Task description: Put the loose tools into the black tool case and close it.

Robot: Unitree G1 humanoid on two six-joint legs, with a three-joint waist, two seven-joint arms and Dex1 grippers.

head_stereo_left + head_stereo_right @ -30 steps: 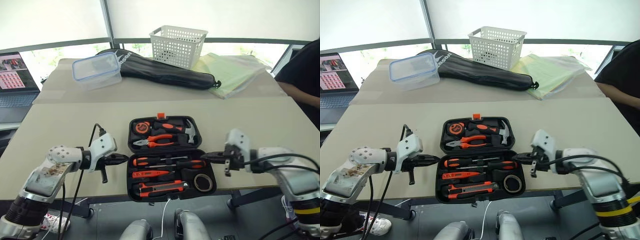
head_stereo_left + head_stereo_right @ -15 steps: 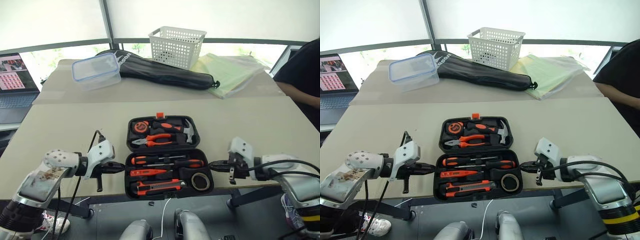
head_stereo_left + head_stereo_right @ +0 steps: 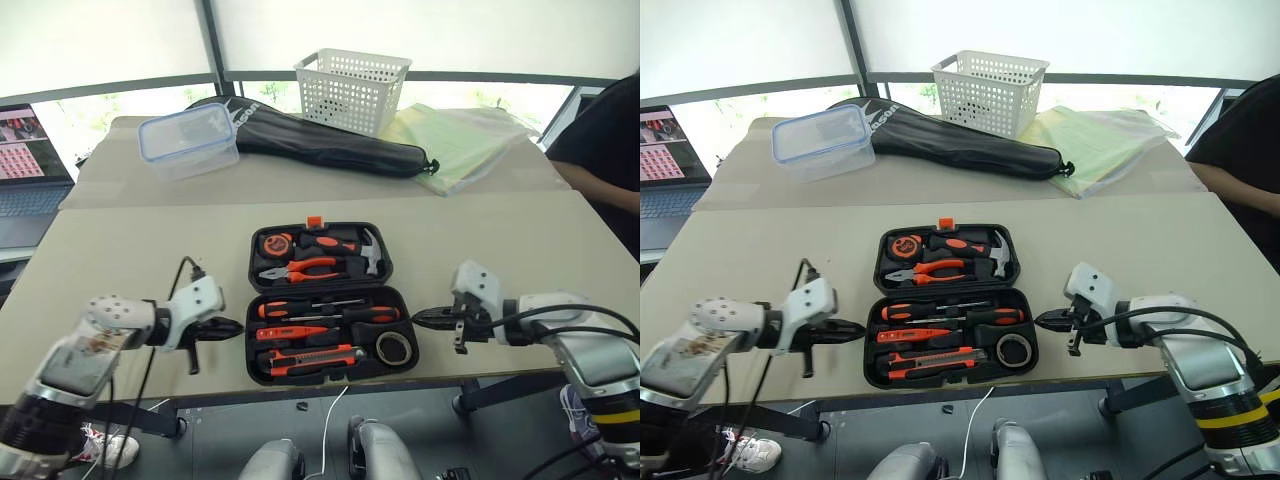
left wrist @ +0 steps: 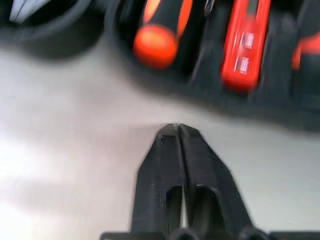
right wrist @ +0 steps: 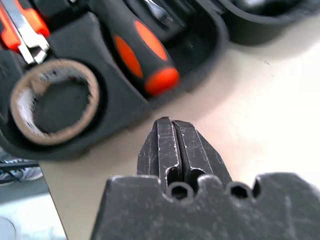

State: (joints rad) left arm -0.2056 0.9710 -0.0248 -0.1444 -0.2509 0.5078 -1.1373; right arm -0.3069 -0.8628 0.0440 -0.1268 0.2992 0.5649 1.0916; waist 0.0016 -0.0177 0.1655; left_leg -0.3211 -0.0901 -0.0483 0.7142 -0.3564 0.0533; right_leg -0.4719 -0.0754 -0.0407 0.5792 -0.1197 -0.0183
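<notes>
Since a second earlier, both grippers had drawn a little away from the case (image 3: pixel 320 300): the left gripper (image 3: pixel 236 326) no longer touched its left wall and the right gripper (image 3: pixel 420 318) stood just off its right wall, each empty with its fingers pressed together and its tip aimed at the case from the table (image 3: pixel 520 240). The case lay open near the table's front edge, lid half hinged away with the orange latch at its far rim. In the lid sat the tape measure (image 3: pixel 273 244), pliers (image 3: pixel 300 270) and hammer (image 3: pixel 345 243). In the near half lay the two screwdrivers (image 3: pixel 315 305) at the back, the tester pen (image 3: pixel 293 332) in the middle, the knife (image 3: pixel 312 356) along the front and the tape roll (image 3: pixel 395 347) in the right corner, so every loose tool was seated in a recess. Well behind the case lay a long black bag (image 3: pixel 320 140), with a white basket (image 3: pixel 352 90) beyond it, a clear lidded box (image 3: pixel 188 143) to the left and yellow-green sheets (image 3: pixel 460 140) to the right. A laptop (image 3: pixel 30 150) stood far left of the case, and a person's dark sleeve (image 3: pixel 605 150) showed far right. Nothing lay between either gripper and the case.
</notes>
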